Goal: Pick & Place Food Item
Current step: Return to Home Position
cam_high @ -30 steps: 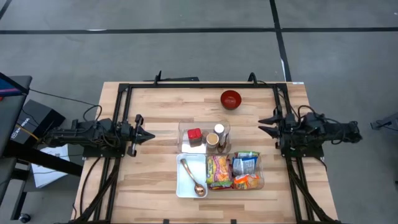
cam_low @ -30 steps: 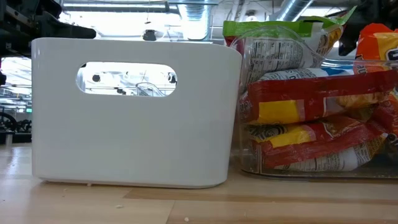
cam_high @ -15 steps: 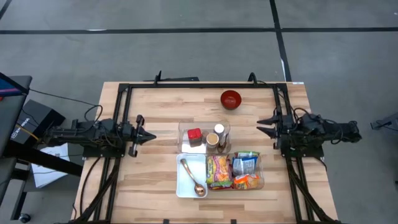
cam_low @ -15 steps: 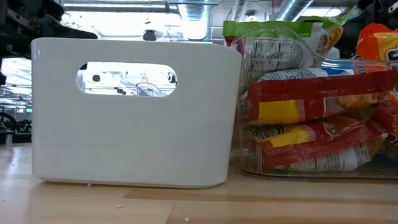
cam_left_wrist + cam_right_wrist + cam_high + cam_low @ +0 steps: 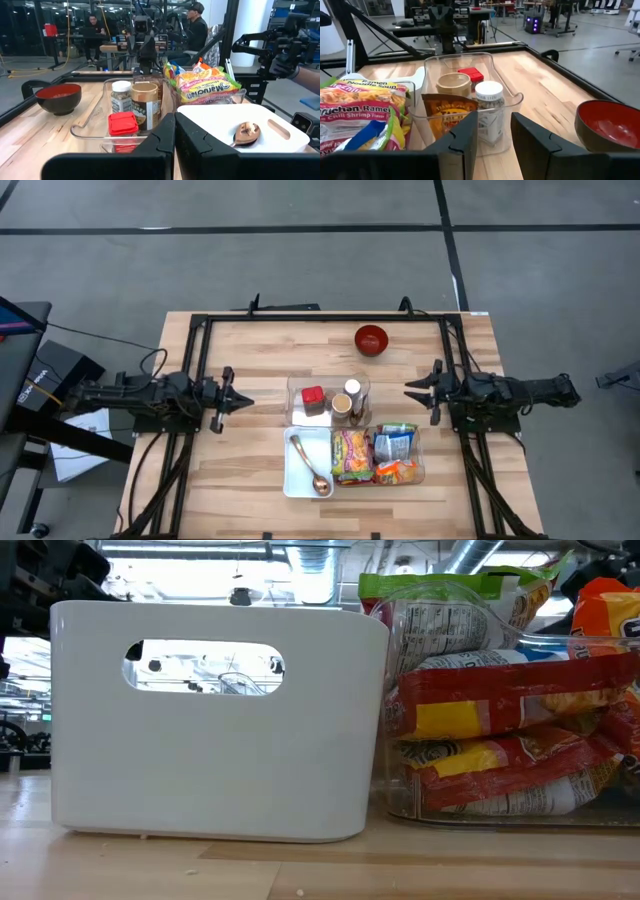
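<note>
Two grippers face each other across the bins, bare wood around each — left gripper (image 5: 243, 401) pinched together, right gripper (image 5: 408, 388) parted, both empty. The noodle packs (image 5: 352, 455) fill the transparent bin (image 5: 422, 465) near the table's edge, just beside the white bin (image 5: 296, 480)

I log: table (image 5: 250, 480), pale matt wood; white bin (image 5: 215, 760), smooth satin plastic; transparent bin (image 5: 512, 102), clear glossy plastic; noodle packs (image 5: 480, 720), shiny crinkled film; bowl (image 5: 607, 125), glossy red; spoon (image 5: 245, 132), polished coppery metal.
</note>
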Motion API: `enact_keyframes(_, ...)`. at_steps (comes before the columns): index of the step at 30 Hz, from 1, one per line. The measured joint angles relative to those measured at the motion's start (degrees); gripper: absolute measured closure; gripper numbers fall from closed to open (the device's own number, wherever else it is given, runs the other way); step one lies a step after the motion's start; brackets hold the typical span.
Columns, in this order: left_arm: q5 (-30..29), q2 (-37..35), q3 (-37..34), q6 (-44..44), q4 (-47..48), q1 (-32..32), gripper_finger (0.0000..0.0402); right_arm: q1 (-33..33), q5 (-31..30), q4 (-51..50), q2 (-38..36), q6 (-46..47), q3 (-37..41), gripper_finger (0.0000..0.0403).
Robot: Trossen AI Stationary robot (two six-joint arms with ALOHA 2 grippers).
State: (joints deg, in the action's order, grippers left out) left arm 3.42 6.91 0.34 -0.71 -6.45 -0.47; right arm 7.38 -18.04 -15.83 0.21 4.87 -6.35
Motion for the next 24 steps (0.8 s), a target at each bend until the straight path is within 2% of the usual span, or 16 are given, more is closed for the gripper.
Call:
enact_keyframes(16, 0.0, 2.26, -0.02, 0.0, -0.06, 0.0, 0.0402, 0.0, -0.02, -0.27, 0.0, 2.76, 0.06, 0.0292)
enact_keyframes(24, 0.0, 2.26, 0.0, 0.0, -0.06, 0.0, 0.0401, -0.81, -0.45, -0.2, 0.05, 9.03, 0.7, 0.0292)
